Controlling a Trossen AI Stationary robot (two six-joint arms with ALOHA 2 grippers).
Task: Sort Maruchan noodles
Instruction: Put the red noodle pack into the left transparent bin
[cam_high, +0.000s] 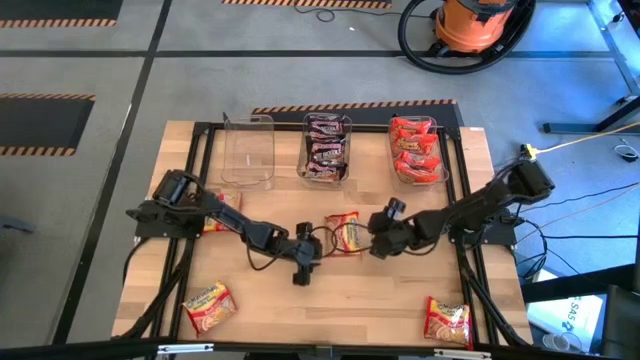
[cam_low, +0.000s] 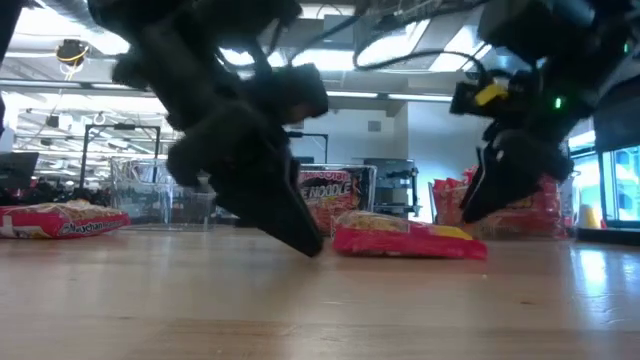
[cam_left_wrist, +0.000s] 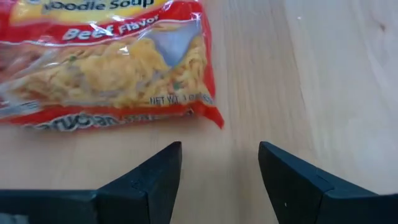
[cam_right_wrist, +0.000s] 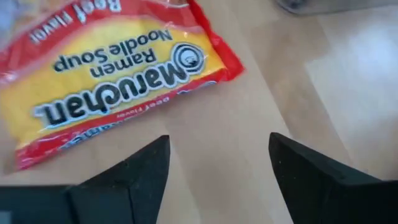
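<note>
Maruchan packet, red-orange with yellow, lies flat at the worktop's centre, between the two end effectors. Left end effector sits at about 7 o'clock from it, fingers apart with bare wood between them, holding nothing; the packet's corner lies just beyond the tips. Right end effector sits at 3 o'clock from the packet, fingers likewise spread and empty, the packet just ahead of them.

Three more red-orange packets lie on the worktop: one at 8 o'clock, one at 4 o'clock, and one at 9 o'clock, partly hidden under the left arm. Along the 12 o'clock edge stand three clear tubs: the left tub looks empty, the middle tub holds dark packets, the right tub holds red ones.
</note>
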